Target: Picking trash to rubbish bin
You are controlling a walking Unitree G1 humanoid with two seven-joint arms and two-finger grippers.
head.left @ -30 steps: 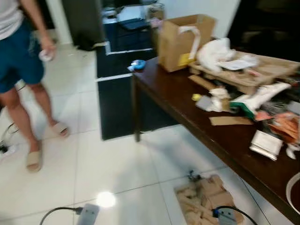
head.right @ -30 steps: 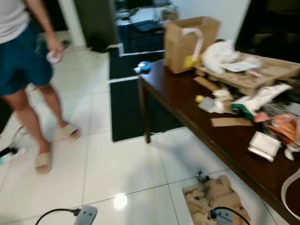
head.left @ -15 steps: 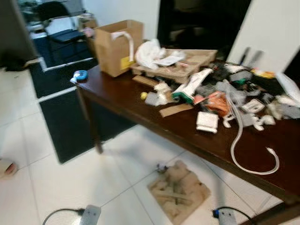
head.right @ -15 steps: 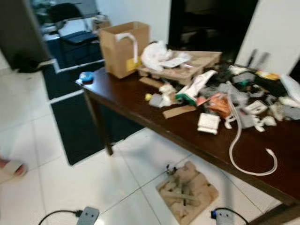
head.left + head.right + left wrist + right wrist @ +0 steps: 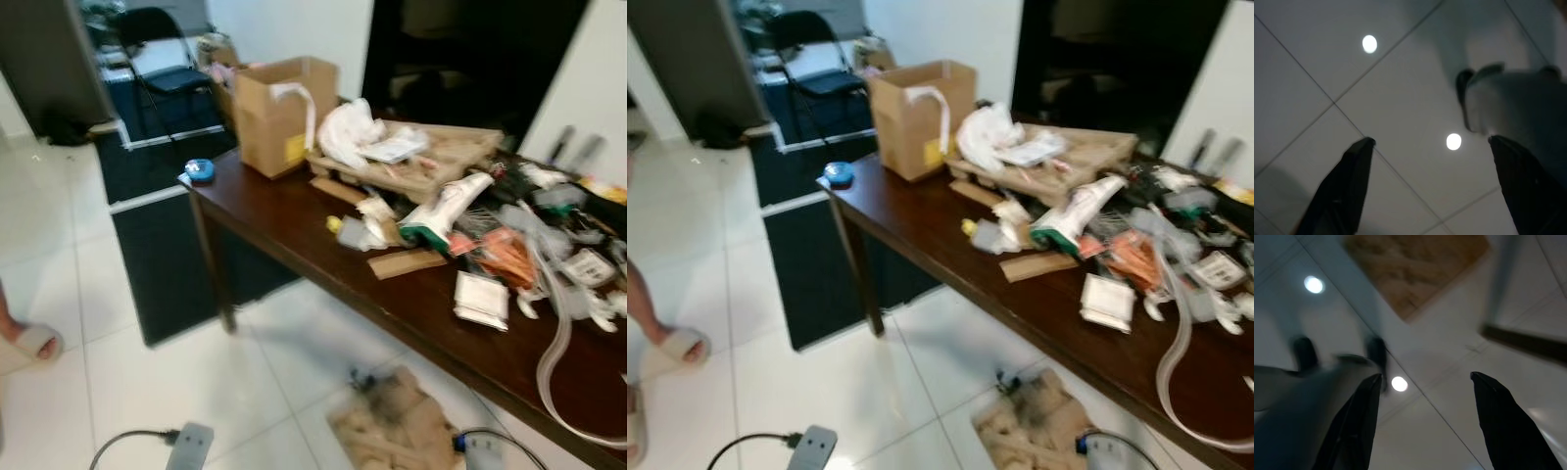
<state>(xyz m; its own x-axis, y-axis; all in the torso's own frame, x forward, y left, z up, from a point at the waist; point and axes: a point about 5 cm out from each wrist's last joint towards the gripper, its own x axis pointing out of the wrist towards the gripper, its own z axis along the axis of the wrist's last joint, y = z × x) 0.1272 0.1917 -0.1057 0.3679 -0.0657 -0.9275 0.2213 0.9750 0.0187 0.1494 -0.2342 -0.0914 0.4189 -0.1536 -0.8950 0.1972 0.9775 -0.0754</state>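
A dark wooden table (image 5: 294,220) is littered with trash: a white plastic bag (image 5: 349,130), a cardboard tray (image 5: 446,157), a white and green tube pack (image 5: 446,208), an orange wrapper (image 5: 505,257), a small white box (image 5: 480,299) and a pale hose (image 5: 1176,348). A crumpled piece of cardboard (image 5: 397,426) lies on the floor under the table edge. My left gripper (image 5: 1431,141) hangs open above white tiles, holding nothing. My right gripper (image 5: 1426,376) is open too, high over the floor near the cardboard piece (image 5: 1410,269).
An open cardboard box (image 5: 284,113) and a blue tape measure (image 5: 200,170) stand at the table's far corner. Beyond are a dark mat (image 5: 162,245) and a black chair (image 5: 162,49). A person's sandalled foot (image 5: 29,345) is at the left edge.
The camera has swung right towards the table, then slightly back left. The person who stood at the left is now mostly out of frame. Both grippers stay high.
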